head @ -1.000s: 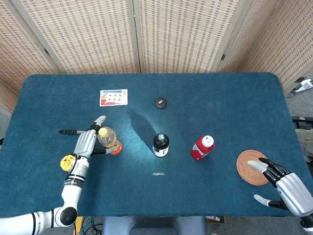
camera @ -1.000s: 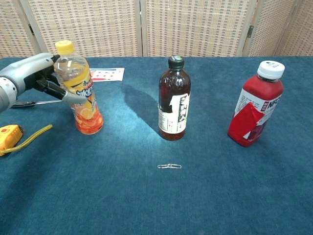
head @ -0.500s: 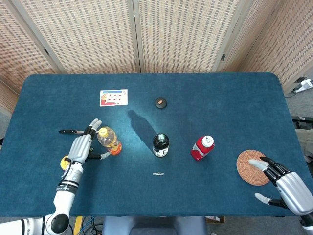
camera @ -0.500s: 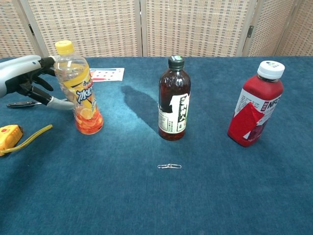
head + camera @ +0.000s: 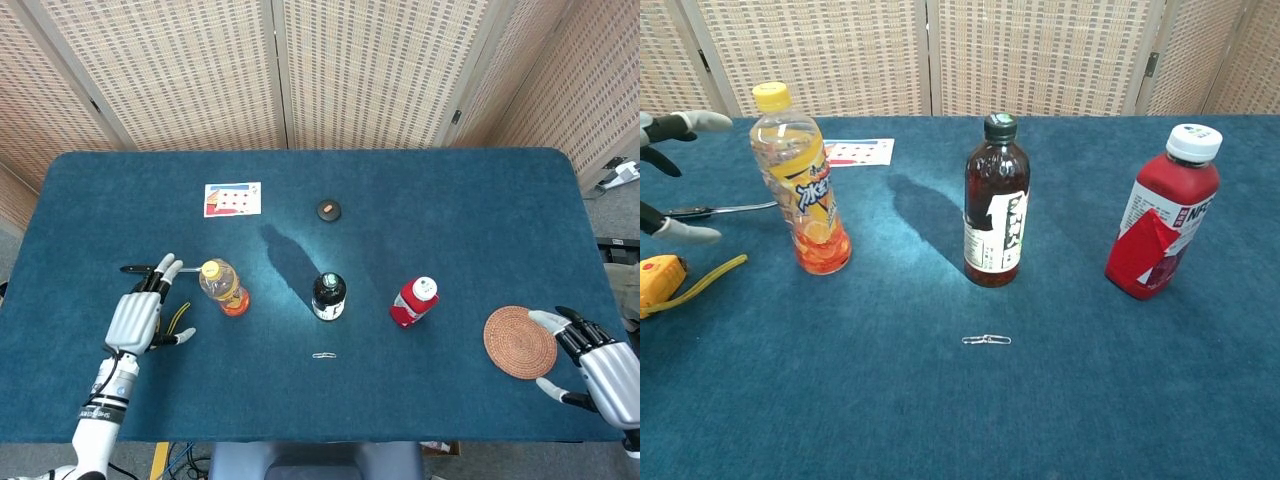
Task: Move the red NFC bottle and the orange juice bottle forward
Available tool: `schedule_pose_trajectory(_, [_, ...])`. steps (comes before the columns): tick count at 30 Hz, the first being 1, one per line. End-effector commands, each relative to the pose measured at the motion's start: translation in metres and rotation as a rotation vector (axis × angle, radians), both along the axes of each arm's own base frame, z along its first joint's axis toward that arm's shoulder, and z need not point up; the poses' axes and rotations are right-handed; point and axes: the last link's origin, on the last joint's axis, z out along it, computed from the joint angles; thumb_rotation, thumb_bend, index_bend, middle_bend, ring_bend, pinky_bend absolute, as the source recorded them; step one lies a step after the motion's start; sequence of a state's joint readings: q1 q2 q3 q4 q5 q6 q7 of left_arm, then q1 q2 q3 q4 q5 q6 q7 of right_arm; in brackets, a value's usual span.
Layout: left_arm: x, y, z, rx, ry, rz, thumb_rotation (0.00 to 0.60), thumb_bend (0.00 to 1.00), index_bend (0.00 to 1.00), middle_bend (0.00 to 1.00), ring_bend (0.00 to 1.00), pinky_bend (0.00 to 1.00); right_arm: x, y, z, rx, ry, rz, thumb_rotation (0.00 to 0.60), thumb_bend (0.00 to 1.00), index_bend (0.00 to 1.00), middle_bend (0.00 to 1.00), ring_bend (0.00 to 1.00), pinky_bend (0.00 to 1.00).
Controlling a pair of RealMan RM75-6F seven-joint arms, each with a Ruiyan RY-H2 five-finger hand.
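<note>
Your left robot hand [image 5: 135,318] is off the orange juice bottle [image 5: 801,182], fingers spread and holding nothing, hovering just to the bottle's left above the surface [image 5: 450,220]. In the chest view only its fingertips [image 5: 702,121] show at the left edge. The orange juice bottle stands upright with a yellow cap; its yellow-and-orange label carries white Chinese characters and pictures of orange slices. You cannot make out the wording beyond that.

The red NFC bottle [image 5: 1160,215] stands upright toward the right, white cap on top, with "NFC" readable in dark letters on the white part of its label. Between the two stands a dark brown bottle [image 5: 996,204] with a dark cap and a white label bearing Chinese characters and a large dark stroke.

Your right robot hand [image 5: 600,362] is open as well, fingers apart, just beside the right rim of a round woven coaster [image 5: 520,342], gripping nothing.

A paper clip [image 5: 986,340] lies in front of the brown bottle. A yellow tape measure [image 5: 660,274] lies near the left hand, and a card [image 5: 232,198] with red dots lies farther back, print too small to read.
</note>
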State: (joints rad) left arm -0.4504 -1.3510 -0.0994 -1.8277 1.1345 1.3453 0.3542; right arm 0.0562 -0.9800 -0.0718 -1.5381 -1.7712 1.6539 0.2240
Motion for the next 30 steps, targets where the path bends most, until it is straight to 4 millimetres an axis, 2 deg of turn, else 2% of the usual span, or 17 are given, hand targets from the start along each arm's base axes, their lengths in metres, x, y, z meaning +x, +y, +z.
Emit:
schedule_pose_trajectory(1, [-0.015, -0.024, 0.013, 0.040, 0.088, -0.025, 0.600, 0.07, 0.11, 0.00, 0.00, 0.18, -0.002, -0.001, 0.004, -0.037, 0.009, -0.017, 0.600, 0.05, 0.21, 0.25, 0.14, 0.31])
schedule_pose_trajectory(6, [-0.024, -0.048, 0.025, 0.081, 0.185, -0.064, 0.600, 0.07, 0.16, 0.00, 0.00, 0.18, -0.005, -0.004, 0.005, -0.075, 0.018, -0.053, 0.600, 0.05, 0.22, 0.26, 0.15, 0.31])
schedule_pose_trajectory(10, [-0.034, -0.071, 0.032, 0.146, 0.333, -0.103, 0.600, 0.07, 0.19, 0.00, 0.00, 0.18, -0.007, -0.006, 0.005, -0.098, 0.034, -0.090, 0.600, 0.05, 0.23, 0.26, 0.17, 0.31])
schedule_pose_trajectory(18, [-0.064, -0.111, 0.041, 0.087, 0.388, -0.062, 0.600, 0.07, 0.20, 0.00, 0.00, 0.18, -0.012, -0.009, 0.004, -0.115, 0.048, -0.138, 0.600, 0.05, 0.23, 0.26, 0.17, 0.31])
schedule_pose_trajectory(22, [-0.072, -0.121, 0.044, 0.053, 0.388, -0.064, 0.600, 0.07, 0.20, 0.00, 0.00, 0.18, -0.013, -0.008, 0.001, -0.104, 0.063, -0.143, 0.600, 0.05, 0.23, 0.26, 0.17, 0.31])
schedule_pose_trajectory(30, [-0.071, -0.120, 0.038, 0.023, 0.355, -0.086, 0.600, 0.07, 0.22, 0.00, 0.00, 0.18, -0.015, -0.004, 0.002, -0.105, 0.053, -0.144, 0.600, 0.05, 0.23, 0.26, 0.17, 0.31])
